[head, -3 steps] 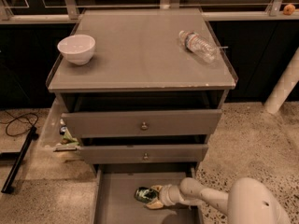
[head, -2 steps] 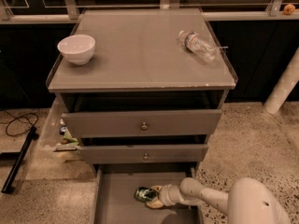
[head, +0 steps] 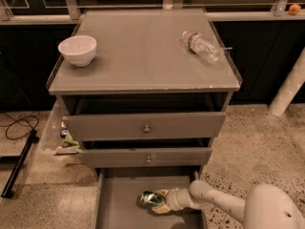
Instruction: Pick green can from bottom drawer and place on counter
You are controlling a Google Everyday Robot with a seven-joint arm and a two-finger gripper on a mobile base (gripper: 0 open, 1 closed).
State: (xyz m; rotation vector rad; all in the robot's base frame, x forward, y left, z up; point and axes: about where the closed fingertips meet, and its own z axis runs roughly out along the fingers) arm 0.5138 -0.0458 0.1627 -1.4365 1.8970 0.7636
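Camera view shows the green can [head: 150,198] held just above the bottom drawer [head: 119,209] floor, its right end clenched in the gripper [head: 158,202] (arm reaching in from the right), beneath the counter [head: 143,70] holding a bowl [head: 77,49] and bottle [head: 202,46].

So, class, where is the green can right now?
The green can is at the camera view's bottom centre, just above the floor of the open bottom drawer, at the tip of the gripper reaching in from the picture's right.
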